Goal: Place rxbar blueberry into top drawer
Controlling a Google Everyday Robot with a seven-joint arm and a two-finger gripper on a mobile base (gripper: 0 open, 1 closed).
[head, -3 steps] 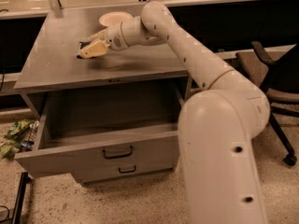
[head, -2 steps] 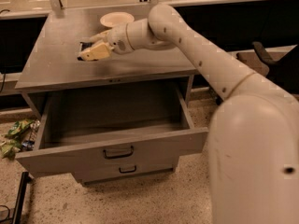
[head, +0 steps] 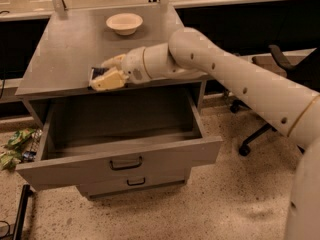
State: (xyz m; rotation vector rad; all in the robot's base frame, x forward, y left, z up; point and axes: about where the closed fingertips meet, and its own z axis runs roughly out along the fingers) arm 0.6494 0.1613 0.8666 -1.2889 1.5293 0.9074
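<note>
Although only a dark sliver of its wrapper is seen, the rxbar blueberry (head: 97,72) is held between the two cream fingers (head: 108,80) of the hand (head: 100,76), which is closed narrowly on it. The lettering cannot be read, and most of the bar is hidden by the fingers. Bar and hand are found at the front edge of the grey worktop (head: 65,54), just above the top drawer (head: 120,158), which is pulled out. The arm (head: 225,74) is cut off at the right border. The cream bowl (head: 124,22) is placed well apart, at the back. Compared with a second ago, the hand has been brought from the middle of the worktop towards its front edge, while the bowl has been left in place.
</note>
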